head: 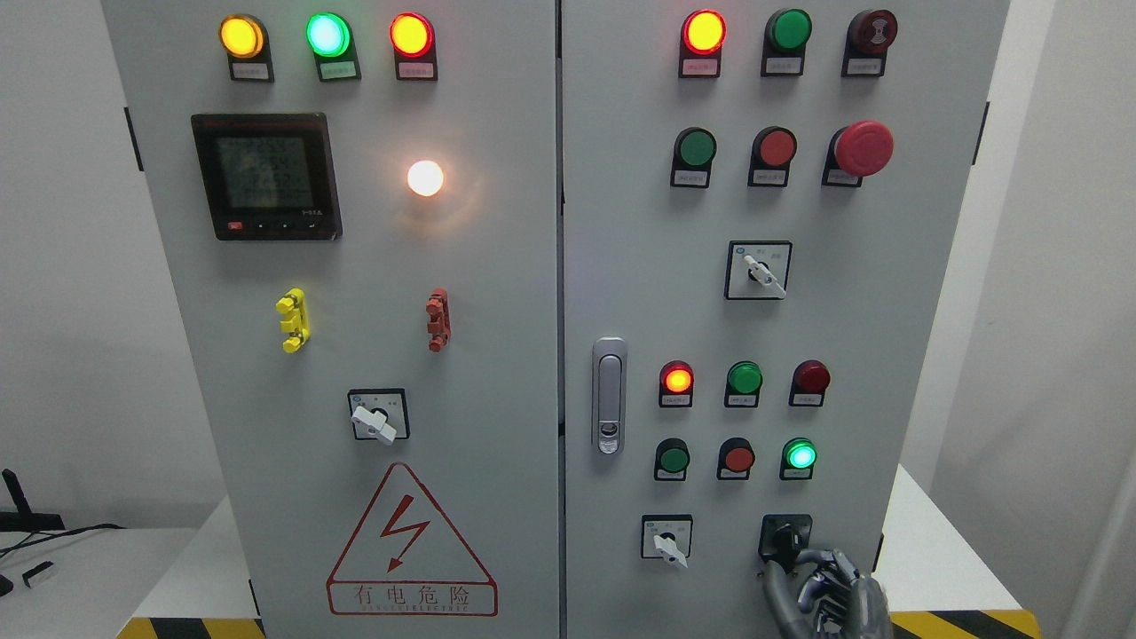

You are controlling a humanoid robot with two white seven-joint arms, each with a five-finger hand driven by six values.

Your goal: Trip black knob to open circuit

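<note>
Looking through the head camera, I see the grey cabinet (497, 266) filling most of the view, its two doors meeting at a centre seam and standing on a white bench (932, 550) with yellow-black hazard tape along the front edge. Well left of the black knob, on the left door, sits the dark meter display (264, 175), and lower down the red-edged warning triangle (410, 543). Up the right door from the knob, the red mushroom stop button (863, 148) sticks out near the top, and the silver door latch (609, 395) lies up and left of the knob, beside the seam.

My right hand (821, 587) comes up from the bottom edge just below the knob, its dark metallic fingers (821, 561) curled and reaching the knob's lower edge; I cannot tell whether they are clamped on it.

The black knob (786, 539) sits low on the right door, on a square black plate, its handle partly hidden by those fingers. Just left of it is a white selector switch (667, 538), and above it a lit green lamp (800, 455).
</note>
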